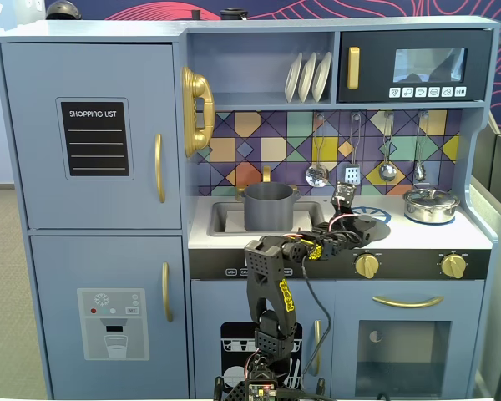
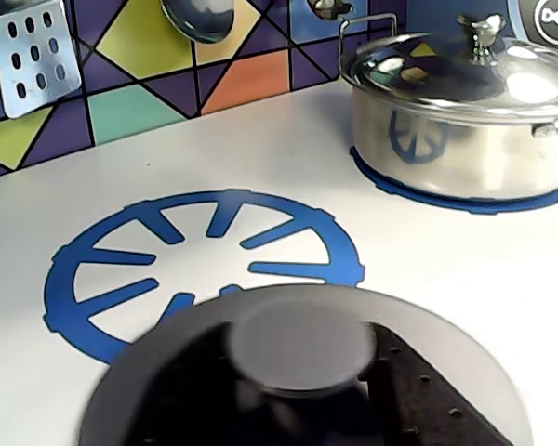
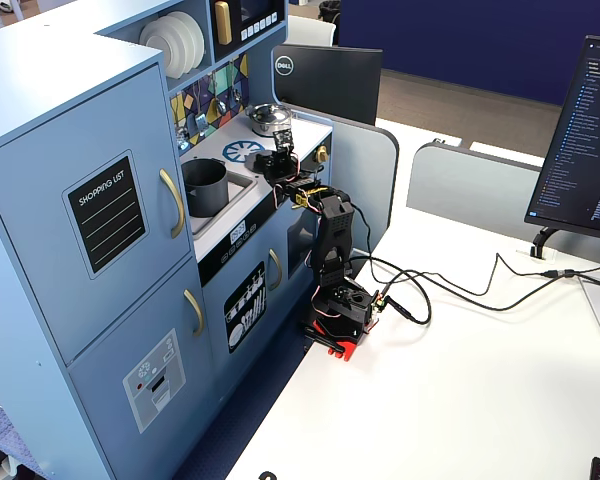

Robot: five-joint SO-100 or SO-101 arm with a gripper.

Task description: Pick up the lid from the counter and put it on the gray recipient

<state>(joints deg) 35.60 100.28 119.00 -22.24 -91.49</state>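
The lid (image 2: 307,372) fills the bottom of my wrist view, blurred and right under the lens, its knob at the centre and a dark finger (image 2: 428,395) of my tool lying across its right side. From a fixed view the tool (image 1: 361,227) sits at the lid over the worktop (image 1: 451,238), with the blue burner mark (image 2: 205,269) just beyond it. I judge the tool is pinched on the lid, but I cannot tell for certain: the fingertips are out of sight and I can't see whether the lid is lifted or resting.

The pot (image 1: 269,206) stands in the sink (image 1: 221,219) to the tool's left in that view, well apart. The steel pot (image 2: 465,121) with its own shiny lid is on the far side.

To do this step well, I'd raise the lid level and high enough to clear the pot's rim, then swing it left without tilting it.

The other fixed view shows the tool (image 3: 280,158) too small to settle the grip. The lid's near edge is cut off in the wrist view.
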